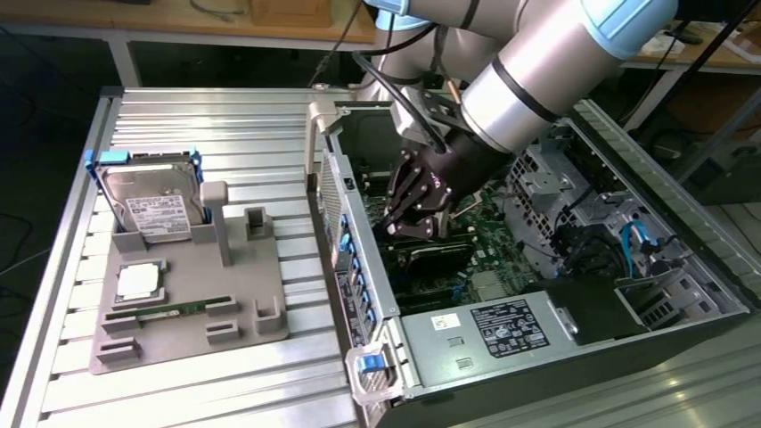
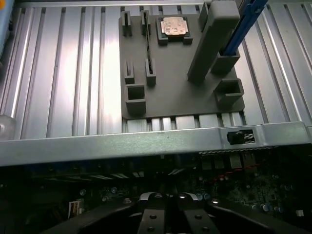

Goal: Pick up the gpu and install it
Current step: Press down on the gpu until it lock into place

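My gripper (image 1: 413, 228) reaches down inside the open computer case (image 1: 356, 267), over the motherboard (image 1: 482, 223). Its fingers are shut together, and in the wrist view the gripper (image 2: 165, 202) shows closed above dark circuitry. Just beneath the fingertips the gpu (image 1: 437, 255), a dark flat card, lies along the motherboard's slot area. Whether the fingers pinch or touch it I cannot tell. The grey parts fixture (image 1: 191, 308) lies on the table at the exterior view's left, and its tall upright holder (image 1: 214, 214) is empty.
On the fixture (image 2: 180, 92) are a silver hard drive (image 1: 149, 201) in a blue frame, a square processor (image 1: 139, 281) (image 2: 173, 25) and a green memory stick (image 1: 167, 310). The case's metal wall (image 2: 146, 144) separates gripper and fixture. Drive cages and cables (image 1: 594, 241) crowd the case's right side.
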You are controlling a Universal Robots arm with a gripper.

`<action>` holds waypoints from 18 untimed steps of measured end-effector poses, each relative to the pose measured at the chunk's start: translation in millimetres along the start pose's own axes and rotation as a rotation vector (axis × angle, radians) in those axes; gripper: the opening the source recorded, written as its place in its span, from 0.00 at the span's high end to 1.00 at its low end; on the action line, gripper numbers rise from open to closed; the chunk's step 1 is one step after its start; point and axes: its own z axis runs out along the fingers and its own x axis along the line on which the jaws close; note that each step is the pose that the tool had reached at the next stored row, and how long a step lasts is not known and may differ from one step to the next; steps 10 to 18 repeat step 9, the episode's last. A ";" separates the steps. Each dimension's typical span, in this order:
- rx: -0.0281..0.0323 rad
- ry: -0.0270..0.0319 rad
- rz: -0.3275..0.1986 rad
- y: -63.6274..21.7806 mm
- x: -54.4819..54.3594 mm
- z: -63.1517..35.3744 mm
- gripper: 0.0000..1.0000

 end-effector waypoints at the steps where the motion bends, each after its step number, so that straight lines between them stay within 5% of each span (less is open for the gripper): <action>1: 0.0018 0.0005 0.000 -0.2 -0.7 0.7 0.89; 8: 0.0194 0.0057 0.002 -1.6 -7.1 4.7 0.89; 9: 0.0361 0.0103 0.003 -4.2 -11.8 11.2 0.89; 18: 0.0361 0.0103 0.003 -4.2 -11.8 11.2 0.89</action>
